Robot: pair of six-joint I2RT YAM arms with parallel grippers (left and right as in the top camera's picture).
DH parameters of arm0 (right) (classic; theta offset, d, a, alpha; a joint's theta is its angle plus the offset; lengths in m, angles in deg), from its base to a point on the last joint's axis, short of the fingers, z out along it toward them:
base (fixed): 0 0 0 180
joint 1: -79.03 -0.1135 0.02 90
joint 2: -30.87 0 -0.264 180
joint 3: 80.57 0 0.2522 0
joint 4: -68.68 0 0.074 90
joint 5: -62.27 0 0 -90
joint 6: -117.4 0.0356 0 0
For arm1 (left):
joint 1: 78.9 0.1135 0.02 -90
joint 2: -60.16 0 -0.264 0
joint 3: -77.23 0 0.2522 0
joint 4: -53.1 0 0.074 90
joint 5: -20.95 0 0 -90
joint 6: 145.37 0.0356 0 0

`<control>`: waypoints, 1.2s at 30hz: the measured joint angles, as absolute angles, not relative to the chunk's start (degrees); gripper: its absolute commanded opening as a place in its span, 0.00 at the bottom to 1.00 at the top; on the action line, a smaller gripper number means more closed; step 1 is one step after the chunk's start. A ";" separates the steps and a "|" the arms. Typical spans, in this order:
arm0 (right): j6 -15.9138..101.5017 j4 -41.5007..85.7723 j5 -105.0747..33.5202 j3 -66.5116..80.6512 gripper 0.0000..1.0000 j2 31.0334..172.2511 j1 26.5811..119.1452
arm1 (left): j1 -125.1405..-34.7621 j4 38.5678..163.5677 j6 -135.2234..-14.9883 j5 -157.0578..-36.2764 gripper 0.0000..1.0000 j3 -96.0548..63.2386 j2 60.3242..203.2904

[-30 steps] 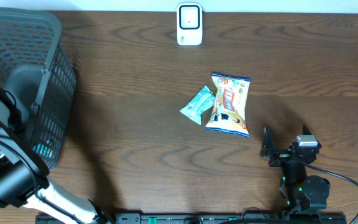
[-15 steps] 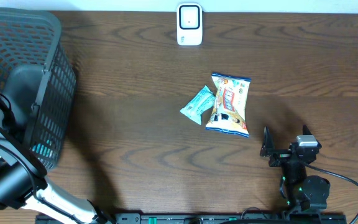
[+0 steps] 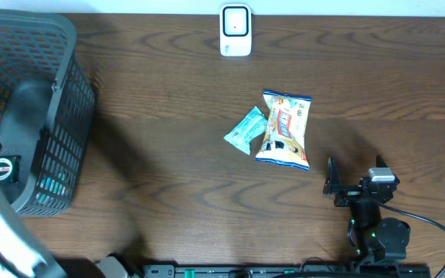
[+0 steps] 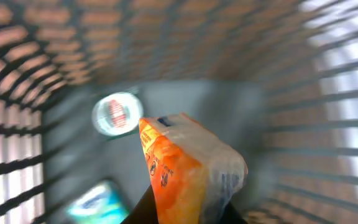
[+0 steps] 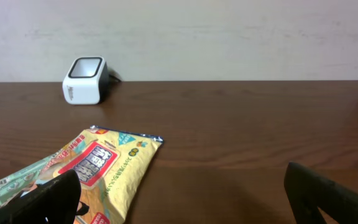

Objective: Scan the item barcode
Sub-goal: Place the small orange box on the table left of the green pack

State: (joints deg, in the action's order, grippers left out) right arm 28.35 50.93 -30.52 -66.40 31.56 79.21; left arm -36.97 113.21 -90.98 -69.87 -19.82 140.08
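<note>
Above the grey mesh basket [image 3: 66, 93], my left gripper [image 4: 185, 210] is shut on an orange and clear snack packet [image 4: 182, 165], which stands up between the dark fingers. The picture is blurred by motion. In the overhead view only the left wrist [image 3: 1, 167] shows at the basket's near corner. The white barcode scanner [image 3: 236, 31] stands at the table's far edge, also visible as a scanner [image 5: 84, 81] in the right wrist view. My right gripper [image 3: 354, 177] rests open near the front right with nothing between its fingers.
A yellow snack packet [image 3: 284, 130] and a teal packet [image 3: 246, 130] lie together mid-table, left of and beyond the right gripper. On the basket floor lie a round white and red item [image 4: 117, 114] and a teal packet [image 4: 95, 202].
The left gripper has closed on the orange packet, and the left arm has lifted it up over the basket. The right arm has not moved.
</note>
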 measured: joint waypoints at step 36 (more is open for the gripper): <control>28.35 50.93 -30.52 -66.40 0.99 31.56 79.21 | -106.21 105.91 -61.08 -59.42 0.08 -19.88 164.10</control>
